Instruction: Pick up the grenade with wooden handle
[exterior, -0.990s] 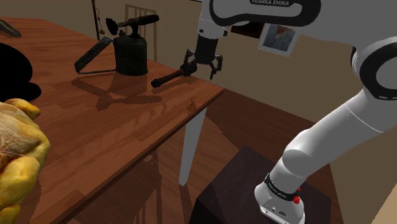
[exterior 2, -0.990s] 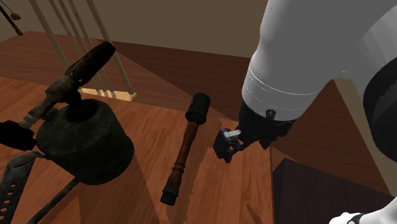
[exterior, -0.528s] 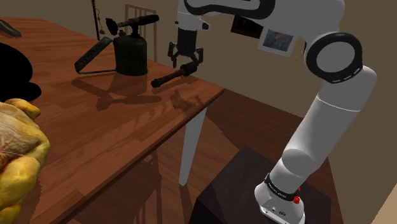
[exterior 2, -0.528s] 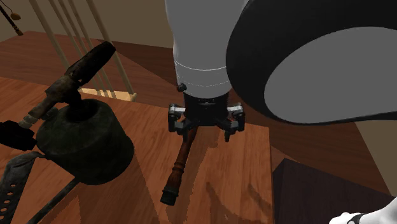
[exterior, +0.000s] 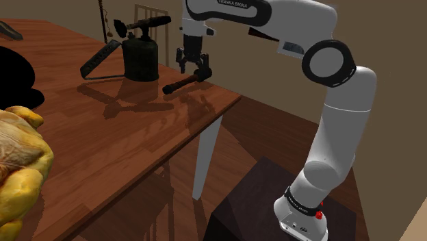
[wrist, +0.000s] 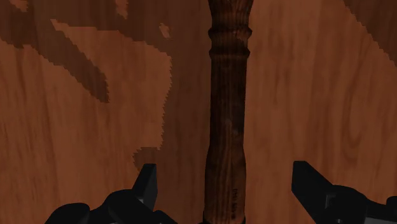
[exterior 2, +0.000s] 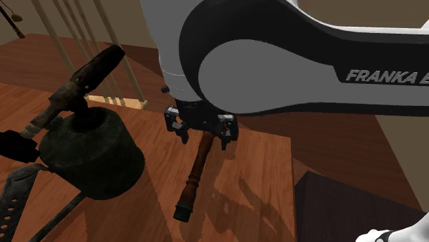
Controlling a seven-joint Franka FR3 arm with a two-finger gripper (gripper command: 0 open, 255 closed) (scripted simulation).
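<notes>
We see the gripper (exterior: 193,66) open, hanging low over the wooden table (exterior: 137,140) with its two black fingers spread on either side of the grenade (exterior: 183,82). From the wrist view, the fingers (wrist: 147,183) stand well apart, and the turned wooden handle of the grenade (wrist: 228,114) runs straight up between them with bare table showing on both sides, so neither finger touches it. In the second exterior view, the gripper (exterior 2: 203,136) sits above the head end of the grenade (exterior 2: 196,168) and hides that end, while the brown handle and its dark end cap stretch away from it across the table (exterior 2: 265,196).

The grenade lies flat on the table near the corner closest to the stand (exterior: 274,205). Just beside it, toward the shoulder view's left, stands a dark blowtorch (exterior: 140,55) with its nozzle pointing up and out. A black perforated strip (exterior: 99,60) leans by the blowtorch (exterior 2: 86,148). Well apart from these, at the shoulder view's lower left, we see a lumpy yellow object (exterior: 17,164).
</notes>
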